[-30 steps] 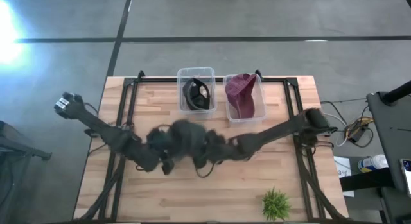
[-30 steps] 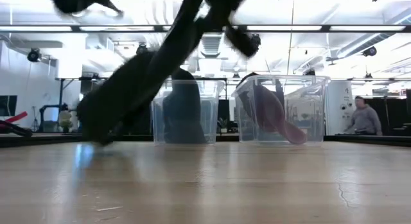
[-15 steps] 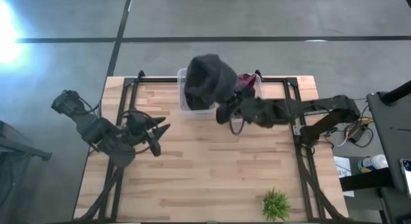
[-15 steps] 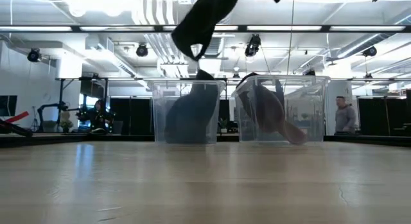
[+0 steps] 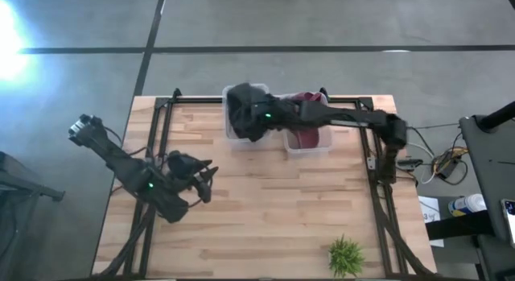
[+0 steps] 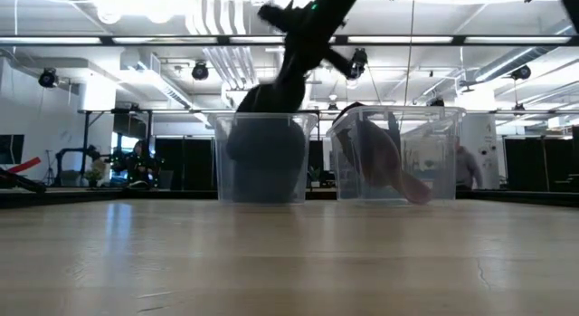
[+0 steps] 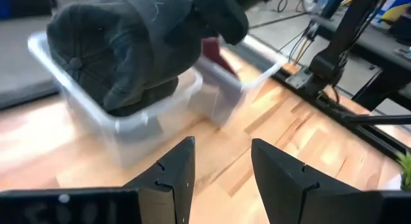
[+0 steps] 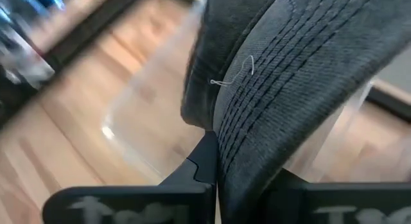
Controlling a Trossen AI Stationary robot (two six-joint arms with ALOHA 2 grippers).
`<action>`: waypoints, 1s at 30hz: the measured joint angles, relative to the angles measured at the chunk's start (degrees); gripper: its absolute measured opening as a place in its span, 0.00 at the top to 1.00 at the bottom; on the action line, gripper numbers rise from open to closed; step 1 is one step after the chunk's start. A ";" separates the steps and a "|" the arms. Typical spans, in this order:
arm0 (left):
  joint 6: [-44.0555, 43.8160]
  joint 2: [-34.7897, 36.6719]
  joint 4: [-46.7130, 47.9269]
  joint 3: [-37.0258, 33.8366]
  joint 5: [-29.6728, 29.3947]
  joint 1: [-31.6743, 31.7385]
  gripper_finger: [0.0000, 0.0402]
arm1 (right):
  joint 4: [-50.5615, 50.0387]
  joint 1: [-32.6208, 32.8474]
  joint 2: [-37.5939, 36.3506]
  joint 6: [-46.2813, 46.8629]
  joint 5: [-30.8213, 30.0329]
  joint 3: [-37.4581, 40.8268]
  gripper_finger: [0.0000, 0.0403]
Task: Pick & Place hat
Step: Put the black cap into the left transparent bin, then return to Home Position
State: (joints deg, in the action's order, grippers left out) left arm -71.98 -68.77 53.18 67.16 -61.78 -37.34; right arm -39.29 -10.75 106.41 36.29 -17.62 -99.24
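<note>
A dark grey hat [image 5: 244, 106] sits over the left clear bin [image 5: 231, 133] at the table's far edge; in the low view the hat [image 6: 262, 146] is down between the bin's walls. My right gripper [image 5: 257, 115] reaches in from the right and is shut on it. A maroon hat [image 5: 306, 128] lies in the right clear bin [image 6: 398, 153]. My left gripper [image 5: 207, 183] is open above the table's left middle, apart from both bins; its wrist view looks at the grey hat [image 7: 122, 51]. My right gripper [image 8: 247, 179] pinches the grey hat's stitched brim [image 8: 282, 89] between its two fingers [image 8: 200, 165]. It comes slanting down from the table's right. The hat's crown [image 7: 109, 44] rests in the mouth of the left bin, bulging above the rim.
A darker shape [image 7: 151, 92] lies under the grey hat inside the left bin. A small green plant [image 5: 346, 255] stands near the table's near right corner. Bare wooden tabletop [image 5: 273, 208] stretches between my left gripper and the bins. A person [image 6: 466, 167] stands in the room behind.
My right gripper has carried the grey hat up from the table's middle toward the far edge and lowered it into the left bin. My left gripper has drawn away from the hat and risen a little.
</note>
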 joint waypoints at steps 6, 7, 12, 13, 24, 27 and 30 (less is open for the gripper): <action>-8.40 0.00 -0.38 -5.16 2.69 -0.02 0.63 | -17.23 -4.89 11.99 0.11 7.86 -14.96 0.97; -9.33 -0.02 -0.51 -5.88 2.99 -0.02 0.63 | -19.19 -5.87 13.85 0.03 9.84 -17.43 0.97; -11.43 -0.02 -0.97 -8.76 3.86 -0.02 0.63 | -22.20 -8.14 20.37 -0.57 15.35 -28.33 0.92; -11.50 -0.02 -1.10 -9.00 3.84 -0.02 0.63 | -22.45 -8.10 21.13 -0.82 15.74 -30.28 0.90; -8.19 0.51 -1.10 -9.23 2.91 -0.04 0.63 | -29.97 -5.31 18.93 -4.01 13.07 -33.53 0.60; -7.35 0.75 -1.10 -9.23 1.87 0.01 0.63 | -29.17 -1.57 14.04 -6.96 4.34 -33.55 0.55; -6.71 1.60 -1.11 -9.23 1.58 0.14 0.63 | -27.33 2.49 8.96 -12.64 -1.74 -31.51 0.53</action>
State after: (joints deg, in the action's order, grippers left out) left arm -78.69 -67.18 52.07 57.93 -60.20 -37.21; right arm -66.62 -8.26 115.38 23.65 -19.36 -130.75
